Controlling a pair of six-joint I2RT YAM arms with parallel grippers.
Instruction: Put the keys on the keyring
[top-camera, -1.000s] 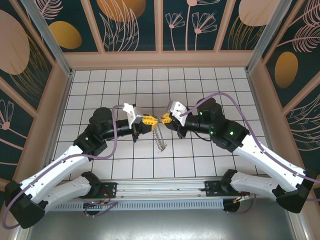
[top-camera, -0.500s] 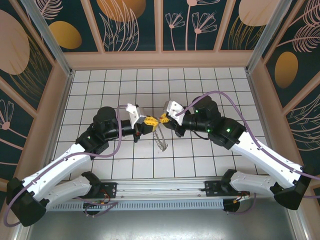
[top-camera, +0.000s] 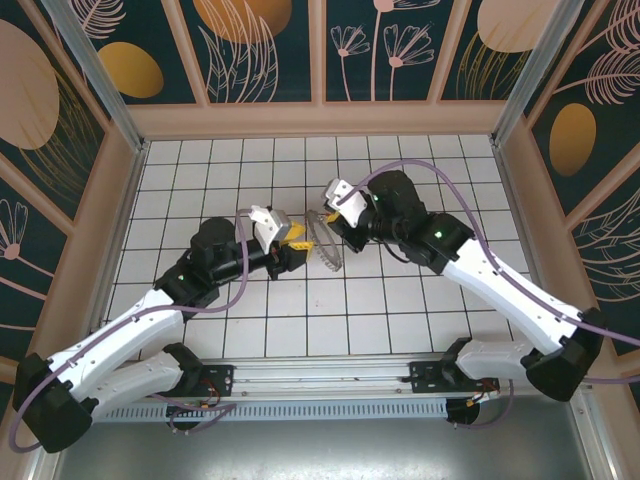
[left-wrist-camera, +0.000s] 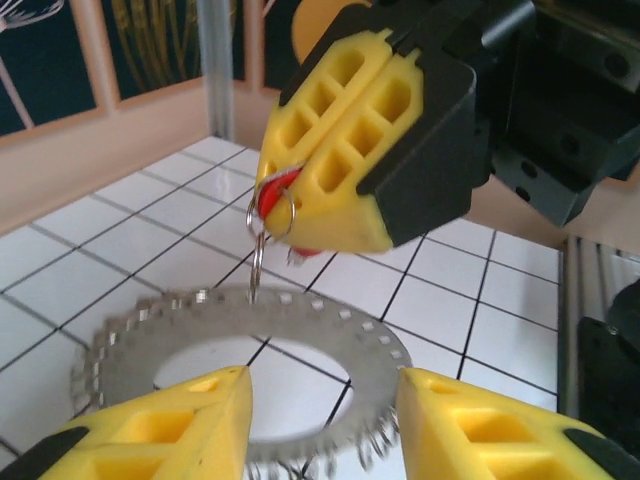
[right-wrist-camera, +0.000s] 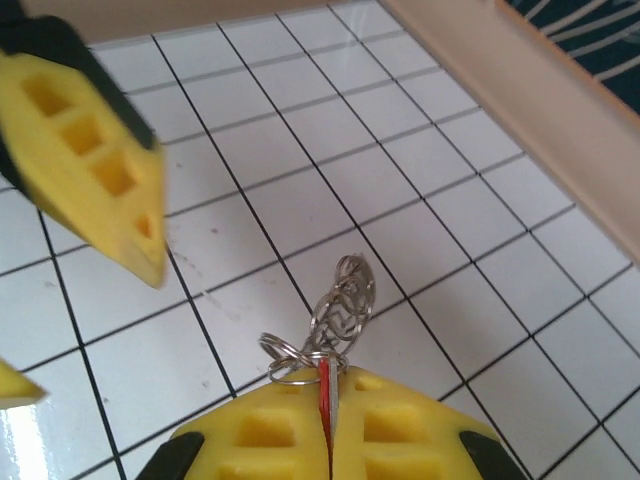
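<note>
My left tool (left-wrist-camera: 322, 395) stands open and empty, with the keyring (left-wrist-camera: 130, 350) just beyond its fingers, upright above the table (left-wrist-camera: 470, 280). Farther off, my right tool (left-wrist-camera: 300, 150) is clamped on the keys (left-wrist-camera: 268, 197), from which the ring seems to hang. I'd draw the left tool away slowly, without nudging the ring

Lab test cell: gridded floor (top-camera: 300, 330), printed panels (top-camera: 260, 50).
</note>
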